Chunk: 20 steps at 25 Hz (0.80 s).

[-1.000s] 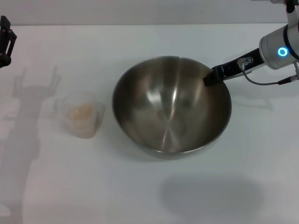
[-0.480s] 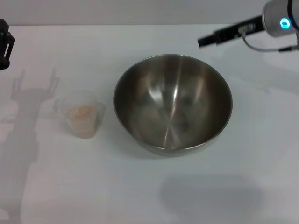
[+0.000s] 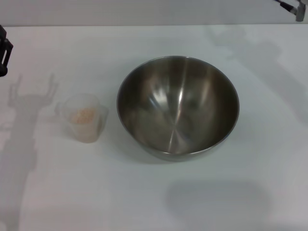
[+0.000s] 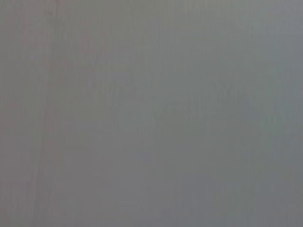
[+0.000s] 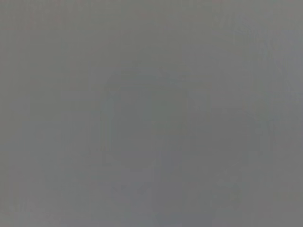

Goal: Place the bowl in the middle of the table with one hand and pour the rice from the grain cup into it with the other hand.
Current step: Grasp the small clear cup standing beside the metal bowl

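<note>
The steel bowl (image 3: 202,96) stands upright and empty in the middle of the white table (image 3: 274,144). To its left, a short gap away, stands the translucent grain cup (image 3: 86,126) with a small heap of pale rice (image 3: 83,114) inside. Nothing touches the bowl or the cup. A dark part of my left gripper (image 3: 4,50) shows at the far left edge, well behind and left of the cup. Only a sliver of my right arm (image 3: 294,6) shows at the top right corner; its gripper is out of view. Both wrist views show only flat grey.
Arm shadows lie on the table left of the cup and behind the bowl at the right. A soft shadow sits in front of the bowl. The table's back edge runs along the top of the head view.
My right arm has lifted off the bowl's right rim and drawn back to the top right, almost out of view. The bowl stays where it was. The left gripper barely shifted.
</note>
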Available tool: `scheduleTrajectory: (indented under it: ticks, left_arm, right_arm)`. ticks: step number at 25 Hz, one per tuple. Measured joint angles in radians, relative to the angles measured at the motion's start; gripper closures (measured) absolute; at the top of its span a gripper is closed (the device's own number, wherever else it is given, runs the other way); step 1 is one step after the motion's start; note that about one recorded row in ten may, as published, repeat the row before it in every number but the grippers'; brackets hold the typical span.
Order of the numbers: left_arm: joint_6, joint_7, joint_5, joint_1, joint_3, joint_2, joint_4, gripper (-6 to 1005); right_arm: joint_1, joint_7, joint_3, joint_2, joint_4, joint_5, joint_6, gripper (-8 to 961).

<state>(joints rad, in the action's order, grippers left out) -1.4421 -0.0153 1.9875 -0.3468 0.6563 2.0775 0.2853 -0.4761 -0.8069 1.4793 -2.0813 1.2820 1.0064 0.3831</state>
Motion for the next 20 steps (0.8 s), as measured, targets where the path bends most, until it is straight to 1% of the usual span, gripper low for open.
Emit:
scheduleTrajectory:
  ticks: [3,4,6,7,9,11,13,16,18,20]
  left_arm:
    - [0.0,0.0,0.0,0.017,-0.02,0.001,0.0,165]
    - [0.0,0.0,0.0,0.024,-0.032,0.001,0.001,165]
    - [-0.003,0.0,0.001,0.042,-0.055,0.001,0.007,165]
    - [-0.007,0.0,0.001,0.051,-0.064,0.001,0.011,165]
    - [-0.013,0.0,0.001,0.07,-0.078,0.0,0.018,165]
    - [-0.014,0.0,0.001,0.083,-0.087,0.001,0.023,165]
    - [-0.013,0.0,0.002,0.09,-0.099,0.001,0.026,165]
    - [-0.009,0.0,0.002,0.096,-0.116,0.001,0.026,166]
    - [-0.009,0.0,0.002,0.104,-0.125,0.001,0.026,166]
    - [-0.009,0.0,0.003,0.114,-0.135,0.001,0.026,166]
  right_arm:
    - [0.059,-0.173,0.131,0.0,-0.024,0.179,-0.299,439]
    - [0.071,-0.228,0.191,0.0,-0.04,0.23,-0.427,439]
    - [0.077,-0.258,0.268,0.0,-0.063,0.252,-0.584,439]
    - [0.078,-0.26,0.323,0.0,-0.082,0.242,-0.701,439]
    - [0.077,-0.231,0.407,0.0,-0.12,0.205,-0.859,439]
    - [0.073,-0.162,0.482,0.0,-0.169,0.139,-1.014,440]
    - [0.072,-0.049,0.547,-0.002,-0.238,0.045,-1.173,440]
    - [0.069,0.138,0.615,-0.004,-0.359,-0.067,-1.4,440]
    - [0.06,0.312,0.651,-0.005,-0.483,-0.123,-1.569,440]
    - [0.052,0.466,0.668,-0.005,-0.602,-0.156,-1.695,440]
